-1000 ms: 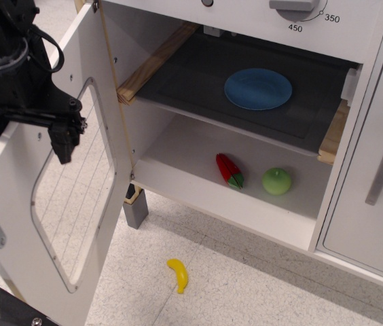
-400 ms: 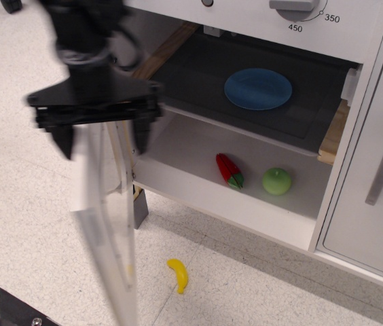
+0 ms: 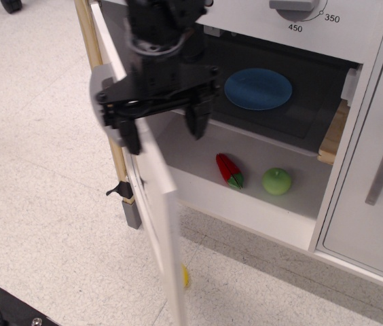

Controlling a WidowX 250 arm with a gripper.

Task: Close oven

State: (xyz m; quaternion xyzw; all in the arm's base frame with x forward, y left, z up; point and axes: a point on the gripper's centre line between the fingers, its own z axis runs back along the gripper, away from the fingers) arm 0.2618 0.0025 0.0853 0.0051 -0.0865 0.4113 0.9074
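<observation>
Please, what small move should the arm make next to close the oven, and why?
Probably push the oven door further to the right, toward the oven. The door stands edge-on, only about half shut, and the shelves inside are in plain view. The open gripper straddles the door's top edge, well placed to push.

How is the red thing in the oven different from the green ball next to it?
The red toy is long, pointed and lying at a slant, with a bit of green at its lower end; the green ball is round and green all over. The red toy sits left of the green ball, and they do not touch. Both rest on the white floor of the oven, below the dark shelf.
</observation>
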